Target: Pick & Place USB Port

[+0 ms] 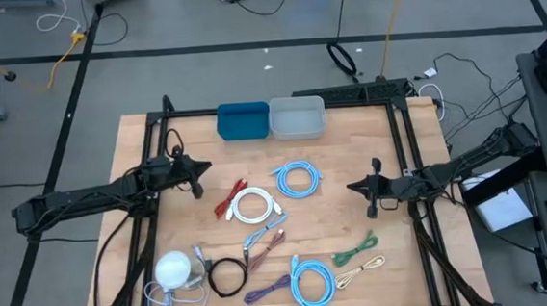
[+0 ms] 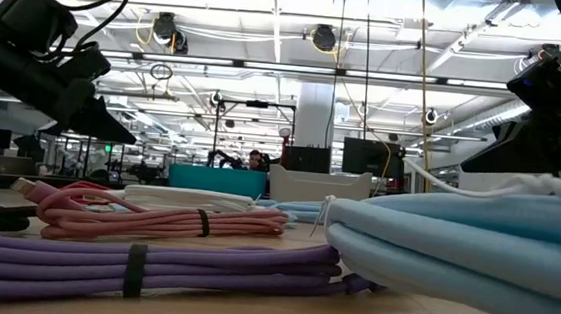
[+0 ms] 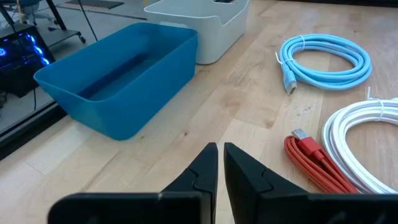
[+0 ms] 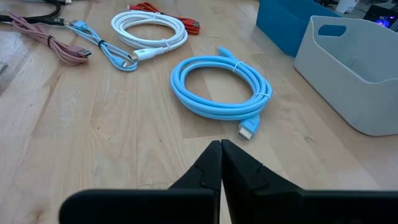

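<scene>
A white globe-shaped object (image 1: 172, 268) sits near the wooden table's (image 1: 418, 152) front left corner (a thin white cord looped beside it), while dark cables (image 1: 344, 59) trail over the grey floor beyond the far edge.

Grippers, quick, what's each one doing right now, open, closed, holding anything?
Left gripper: jaws closed, holding nothing, above bare table near the blue bin.
Right gripper: jaws closed, holding nothing, near the blue cable coil.
</scene>
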Available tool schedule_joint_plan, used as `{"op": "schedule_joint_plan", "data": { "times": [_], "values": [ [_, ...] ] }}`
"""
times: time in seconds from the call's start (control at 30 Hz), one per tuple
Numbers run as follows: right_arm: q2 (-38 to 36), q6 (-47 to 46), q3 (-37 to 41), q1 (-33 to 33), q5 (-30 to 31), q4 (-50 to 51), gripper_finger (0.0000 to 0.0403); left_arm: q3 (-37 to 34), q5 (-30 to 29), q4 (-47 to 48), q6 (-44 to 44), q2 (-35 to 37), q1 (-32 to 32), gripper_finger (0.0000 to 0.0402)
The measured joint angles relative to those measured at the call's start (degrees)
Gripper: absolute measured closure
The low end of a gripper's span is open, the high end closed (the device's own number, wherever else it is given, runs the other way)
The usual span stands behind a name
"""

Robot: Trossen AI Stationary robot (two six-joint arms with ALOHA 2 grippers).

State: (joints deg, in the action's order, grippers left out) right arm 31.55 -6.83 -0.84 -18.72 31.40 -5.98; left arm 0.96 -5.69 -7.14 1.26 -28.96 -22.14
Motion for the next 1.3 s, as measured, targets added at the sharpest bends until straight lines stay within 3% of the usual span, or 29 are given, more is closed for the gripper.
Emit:
{"op": "schedule_joint_plan", "data": {
  "times": [1.3],
  "values": [
    [0.0, 0.0, 0.0, 0.0, 0.0, 0.0, 0.0403, 0.0, -0.3, -3.0, -0.3, 0.0, 0.0, 0.0371]
  ]
}}
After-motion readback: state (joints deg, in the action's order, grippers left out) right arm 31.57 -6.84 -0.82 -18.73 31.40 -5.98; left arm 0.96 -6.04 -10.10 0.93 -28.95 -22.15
